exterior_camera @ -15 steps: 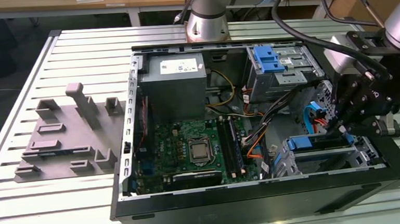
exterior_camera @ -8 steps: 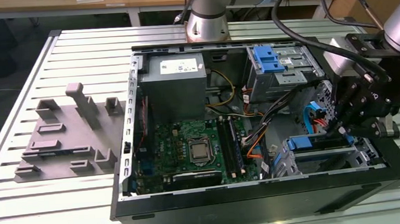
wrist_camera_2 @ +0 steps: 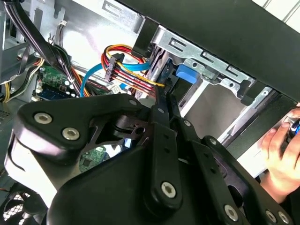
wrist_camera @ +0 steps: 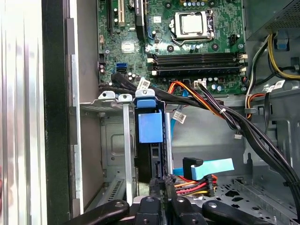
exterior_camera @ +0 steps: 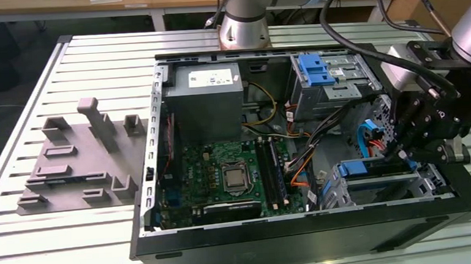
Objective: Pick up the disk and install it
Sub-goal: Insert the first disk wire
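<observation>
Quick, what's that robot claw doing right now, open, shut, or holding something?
Gripper: shut on the flat silver hard drive with blue plastic bracket, standing in the metal drive cage.

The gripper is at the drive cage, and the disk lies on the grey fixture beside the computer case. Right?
No. The first wrist view shows the disk standing on edge in the drive cage, inside the computer case; the gripper is at that cage.

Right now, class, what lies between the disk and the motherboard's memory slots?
In the first wrist view, a bundle of black and orange cables crosses between the disk and the memory slots.
</observation>
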Motion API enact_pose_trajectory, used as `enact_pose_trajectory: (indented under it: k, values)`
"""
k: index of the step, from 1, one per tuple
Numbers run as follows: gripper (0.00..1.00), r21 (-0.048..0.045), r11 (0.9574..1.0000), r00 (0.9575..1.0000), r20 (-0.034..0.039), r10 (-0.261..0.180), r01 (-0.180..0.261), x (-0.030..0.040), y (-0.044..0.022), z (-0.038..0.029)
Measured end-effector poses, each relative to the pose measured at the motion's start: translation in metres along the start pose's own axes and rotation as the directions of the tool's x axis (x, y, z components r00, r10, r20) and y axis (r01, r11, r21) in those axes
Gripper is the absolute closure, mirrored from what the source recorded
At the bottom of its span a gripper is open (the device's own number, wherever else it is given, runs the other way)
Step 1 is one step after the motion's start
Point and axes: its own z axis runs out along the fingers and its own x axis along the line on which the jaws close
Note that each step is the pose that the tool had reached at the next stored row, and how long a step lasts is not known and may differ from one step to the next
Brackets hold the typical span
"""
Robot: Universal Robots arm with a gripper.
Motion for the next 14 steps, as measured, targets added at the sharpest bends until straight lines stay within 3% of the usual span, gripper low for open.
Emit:
enact_pose_trajectory:
  k: [3,4,10,13,14]
  values:
    - [0.83,-0.0001,1.0000,1.0000,0.0008,0.000,0.000,0.0001,0.0001,-0.0003]
    - [0.77,0.0000,1.0000,1.0000,-0.0001,0.000,0.000,0.0000,0.0002,-0.0020]
    - [0.77,0.0000,1.0000,1.0000,0.0002,0.000,0.000,-0.0001,0.0007,-0.0127]
    - [0.89,0.0000,1.0000,1.0000,0.0003,0.000,0.000,-0.0001,0.0007,-0.0127]
    - [0.89,0.0000,1.0000,1.0000,0.0001,0.000,0.000,-0.0001,0.0007,-0.0129]
